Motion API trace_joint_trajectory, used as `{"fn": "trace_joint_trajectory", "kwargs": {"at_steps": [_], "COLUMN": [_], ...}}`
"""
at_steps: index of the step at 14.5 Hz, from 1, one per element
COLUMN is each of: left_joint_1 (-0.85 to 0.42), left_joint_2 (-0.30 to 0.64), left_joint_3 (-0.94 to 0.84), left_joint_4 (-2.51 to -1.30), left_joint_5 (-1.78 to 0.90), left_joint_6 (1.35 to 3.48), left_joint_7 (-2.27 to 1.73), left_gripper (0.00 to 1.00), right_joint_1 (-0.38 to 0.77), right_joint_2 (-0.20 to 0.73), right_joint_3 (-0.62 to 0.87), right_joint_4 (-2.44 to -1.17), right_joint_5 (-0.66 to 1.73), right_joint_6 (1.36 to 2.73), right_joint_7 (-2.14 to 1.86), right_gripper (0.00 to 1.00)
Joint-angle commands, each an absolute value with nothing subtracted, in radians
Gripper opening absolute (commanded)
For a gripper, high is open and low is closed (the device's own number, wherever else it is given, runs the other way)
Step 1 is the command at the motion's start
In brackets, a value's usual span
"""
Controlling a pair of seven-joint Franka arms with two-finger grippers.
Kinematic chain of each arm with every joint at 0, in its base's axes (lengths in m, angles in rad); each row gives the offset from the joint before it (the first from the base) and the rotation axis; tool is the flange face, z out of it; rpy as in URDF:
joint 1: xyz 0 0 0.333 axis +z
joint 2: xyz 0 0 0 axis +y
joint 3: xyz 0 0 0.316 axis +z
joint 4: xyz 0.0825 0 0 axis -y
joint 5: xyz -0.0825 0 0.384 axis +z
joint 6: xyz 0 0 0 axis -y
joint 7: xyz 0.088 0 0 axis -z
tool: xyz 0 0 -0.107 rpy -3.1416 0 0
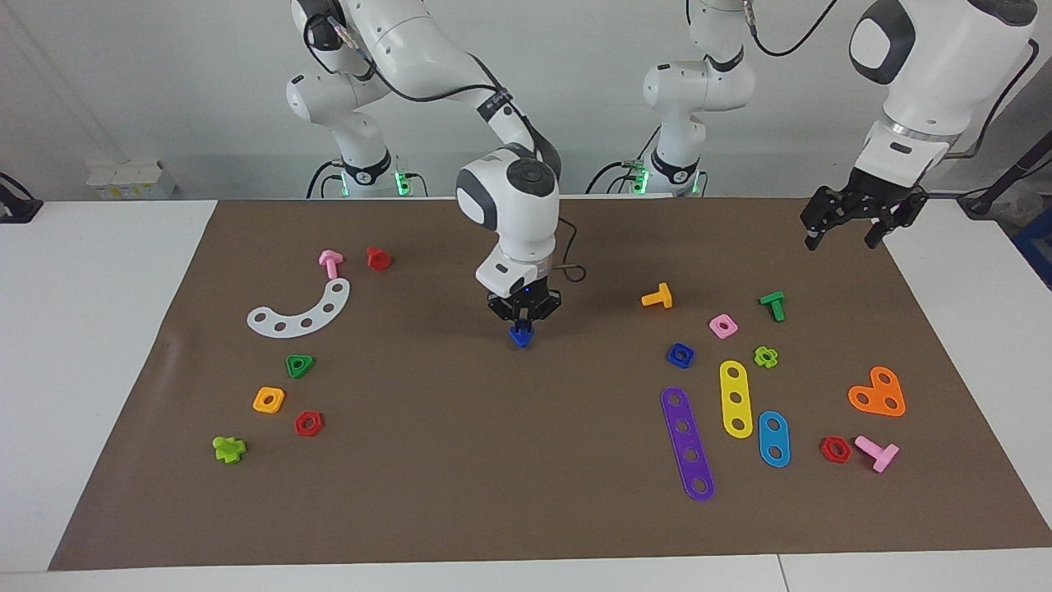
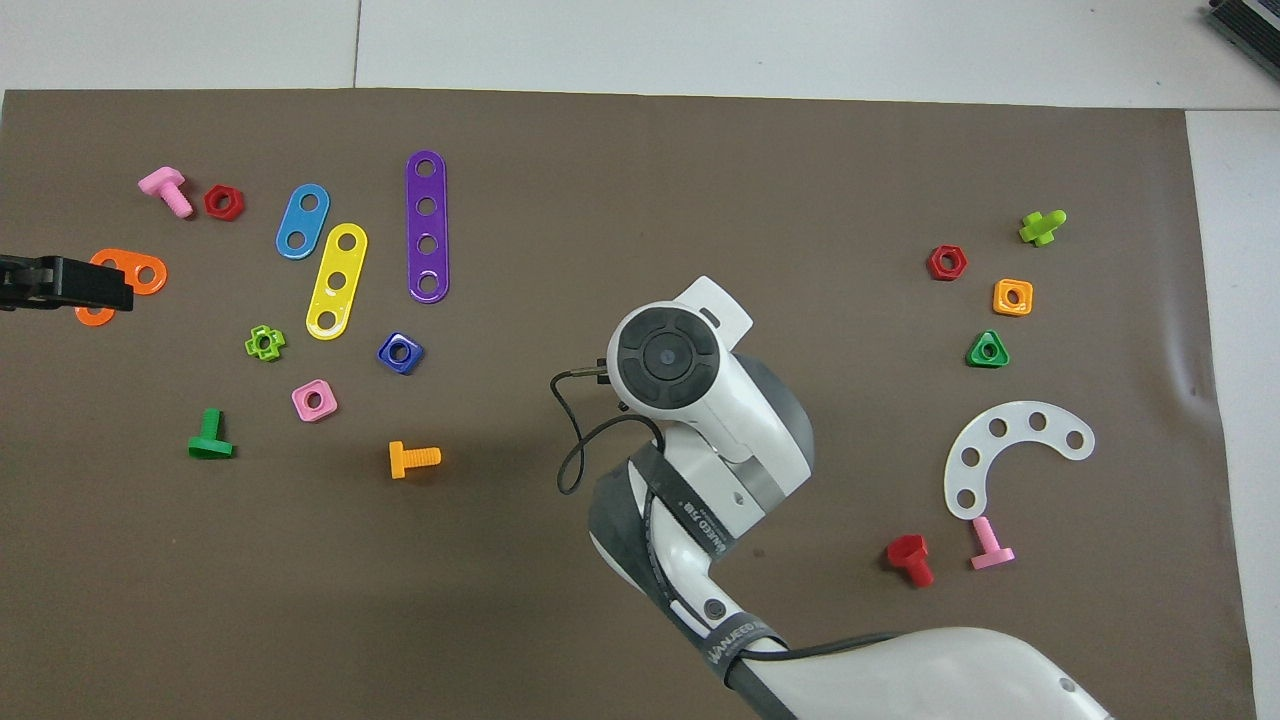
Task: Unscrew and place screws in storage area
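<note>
**Facing view: right hand closed on the blue bolt**

Facing view shows the right hand (image 1: 521, 323) pointing down at the middle of the brown mat (image 1: 493, 493), its fingertips closed on the dark-blue bolt (image 1: 520, 336). The dark-blue nut (image 1: 680, 354) lies on the mat toward the left arm's end, beside the pink square nut (image 1: 723, 326). The left hand (image 1: 846, 228) hangs open over the mat's corner and waits.

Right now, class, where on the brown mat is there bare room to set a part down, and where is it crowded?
Bare: the wide stretch of mat between the red hexagonal nut and the purple strip, farther from the robots than the blue bolt in the right end effector. Crowded: around the yellow strip and around the white arc.
</note>
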State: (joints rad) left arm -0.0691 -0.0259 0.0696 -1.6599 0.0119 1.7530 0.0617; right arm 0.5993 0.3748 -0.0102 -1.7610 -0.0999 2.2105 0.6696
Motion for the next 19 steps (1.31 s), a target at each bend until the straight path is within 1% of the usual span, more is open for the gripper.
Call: {"fn": "trace_joint_trajectory", "kwargs": {"at_steps": [1, 3, 5, 6, 10, 13, 19], "left_joint_1": [-0.075, -0.078, -0.084, -0.087, -0.081, -0.077, -0.087], "left_joint_2": [0.024, 0.034, 0.034, 0.029, -0.008, -0.066, -0.071], "left_joint_3": [0.072, 0.071, 0.068, 0.067, 0.066, 0.066, 0.066], "left_joint_4": [-1.533, -1.491, -1.45, -1.453, -1.532, -1.638, -1.644], "left_joint_5": [0.018, 0.017, 0.017, 0.018, 0.021, 0.021, 0.021], "left_joint_6": [1.683, 1.623, 1.571, 1.581, 1.588, 1.601, 1.585], "left_joint_7": [0.048, 0.048, 0.048, 0.048, 0.052, 0.045, 0.043], "left_gripper": [1.0, 1.0, 1.0, 1.0, 1.0, 1.0, 1.0], "right_joint_1": [0.529, 0.482, 0.416, 0.394, 0.269, 0.197, 0.14], "right_joint_2": [0.247, 0.181, 0.15, 0.141, 0.138, 0.135, 0.143], "right_joint_3": [0.0, 0.0, 0.0, 0.0, -0.002, 0.0, -0.002], "right_joint_4": [-1.88, -1.955, -1.991, -2.008, -2.033, -2.048, -2.046], "right_joint_5": [-0.101, -0.101, -0.101, -0.101, -0.1, -0.101, -0.101], "right_joint_6": [2.214, 2.217, 2.215, 2.217, 2.215, 2.229, 2.272], "right_joint_7": [0.594, 0.511, 0.358, 0.292, 0.048, 0.034, -0.023], "right_gripper": [0.0, 0.0, 0.0, 0.0, 0.0, 0.0, 0.0]}}
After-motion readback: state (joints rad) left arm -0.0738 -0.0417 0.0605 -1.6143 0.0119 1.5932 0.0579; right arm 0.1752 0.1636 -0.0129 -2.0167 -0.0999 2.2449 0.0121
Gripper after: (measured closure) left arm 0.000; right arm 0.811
